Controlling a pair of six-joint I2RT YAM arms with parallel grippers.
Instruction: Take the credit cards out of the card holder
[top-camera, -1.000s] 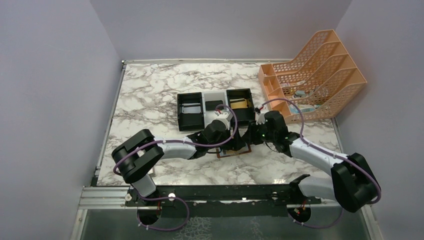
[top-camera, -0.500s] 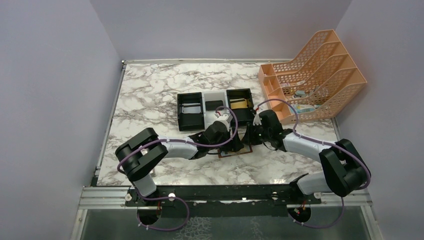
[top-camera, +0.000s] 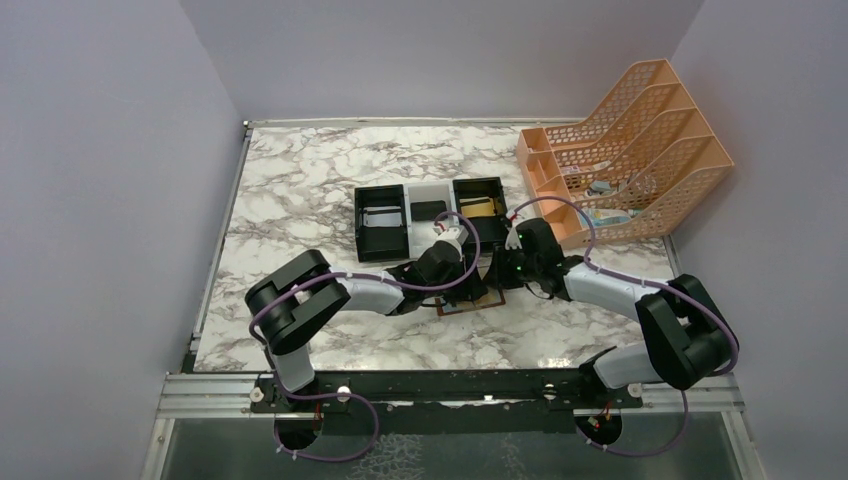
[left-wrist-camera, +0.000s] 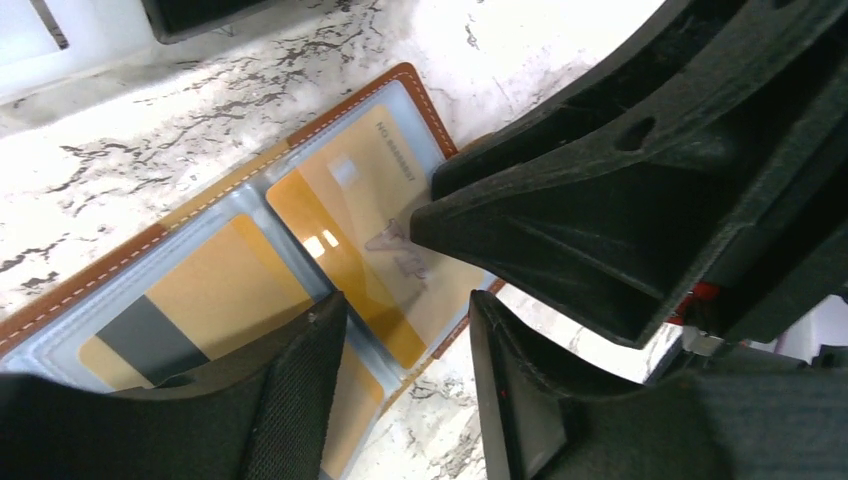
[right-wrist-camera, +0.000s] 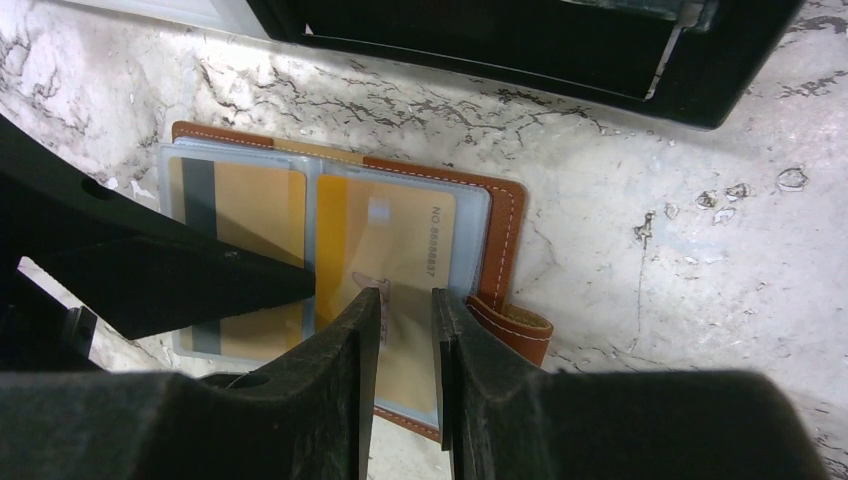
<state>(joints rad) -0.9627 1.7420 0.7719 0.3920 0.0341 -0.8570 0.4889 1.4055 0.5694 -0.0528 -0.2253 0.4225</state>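
Note:
The card holder (top-camera: 468, 309) lies open on the marble between both grippers, brown leather (right-wrist-camera: 505, 235) with a snap tab (right-wrist-camera: 515, 326) at its right edge. Its blue-grey clear pockets hold gold credit cards: one with a dark stripe (right-wrist-camera: 250, 215) on the left page, one with printed numbers (right-wrist-camera: 400, 235) on the right page. My right gripper (right-wrist-camera: 405, 295) stands over the numbered card, jaws a narrow gap apart with nothing between them. My left gripper (left-wrist-camera: 405, 300) is open at the holder's near edge, one finger on the striped card (left-wrist-camera: 200, 300). The right gripper's finger (left-wrist-camera: 600, 200) crosses the numbered card (left-wrist-camera: 360, 220).
A black-white-black tray (top-camera: 381, 240) stands just beyond the holder, its black wall (right-wrist-camera: 500, 55) close above it in the right wrist view. An orange file rack (top-camera: 625, 150) fills the back right corner. The two arms meet nose to nose over the holder.
The left jaws have narrowed and the left gripper has moved lower. The right gripper shifted left and down onto the holder, its elbow folding back; its jaws narrowed slightly.

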